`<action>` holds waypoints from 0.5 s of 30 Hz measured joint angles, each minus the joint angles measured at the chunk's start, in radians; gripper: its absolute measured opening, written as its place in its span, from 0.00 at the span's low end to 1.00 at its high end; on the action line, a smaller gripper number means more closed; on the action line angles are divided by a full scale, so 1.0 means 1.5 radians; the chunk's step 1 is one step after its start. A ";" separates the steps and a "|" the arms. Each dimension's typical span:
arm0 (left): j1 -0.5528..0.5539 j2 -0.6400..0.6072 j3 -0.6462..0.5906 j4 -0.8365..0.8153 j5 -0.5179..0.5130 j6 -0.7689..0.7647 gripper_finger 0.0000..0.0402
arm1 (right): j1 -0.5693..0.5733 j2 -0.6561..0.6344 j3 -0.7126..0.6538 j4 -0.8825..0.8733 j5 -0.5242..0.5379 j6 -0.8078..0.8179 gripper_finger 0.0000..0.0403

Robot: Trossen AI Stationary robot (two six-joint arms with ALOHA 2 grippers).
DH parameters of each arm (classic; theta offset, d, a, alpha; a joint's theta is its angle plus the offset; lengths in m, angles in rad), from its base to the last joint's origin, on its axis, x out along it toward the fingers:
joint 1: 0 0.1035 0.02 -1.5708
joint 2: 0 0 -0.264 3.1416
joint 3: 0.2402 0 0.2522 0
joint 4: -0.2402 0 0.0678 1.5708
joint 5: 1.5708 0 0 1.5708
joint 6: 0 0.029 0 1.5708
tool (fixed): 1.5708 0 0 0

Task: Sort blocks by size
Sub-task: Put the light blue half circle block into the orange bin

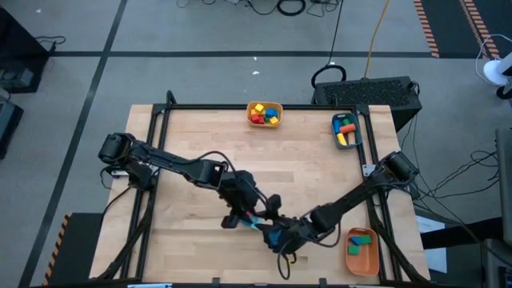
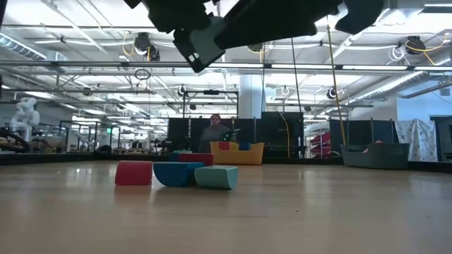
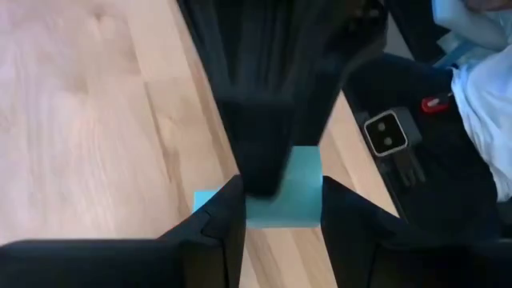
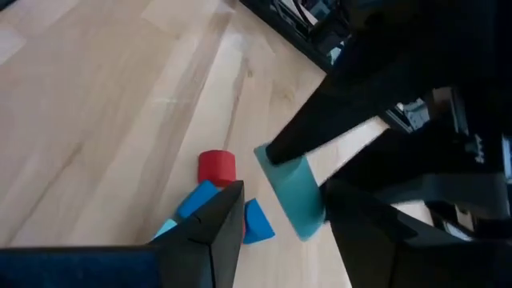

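Your left claw (image 3: pixel 282 194) was clamped on the cyan block (image 3: pixel 300 184), held up off the table (image 1: pixel 200 136) between both arms. Your right claw (image 4: pixel 284 192) straddled that block crosswise; I couldn't tell whether it gripped.

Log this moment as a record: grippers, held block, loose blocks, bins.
left gripper: over the table, near middle, fingers shut on held cyan block
right gripper: at the same block
loose blocks: red block, blue block, loose cyan block, together on the table
bins: yellow bin, teal bin, orange bin, each holding blocks
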 joint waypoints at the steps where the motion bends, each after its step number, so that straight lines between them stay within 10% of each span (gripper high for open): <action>1: 0.000 0.000 0.000 0.003 0.000 0.001 0.32 | -0.001 0.000 0.000 0.002 -0.002 -0.007 0.41; 15: 0.000 0.002 -0.001 0.026 -0.003 0.000 0.32 | -0.015 0.021 0.002 0.040 -0.027 -0.071 0.32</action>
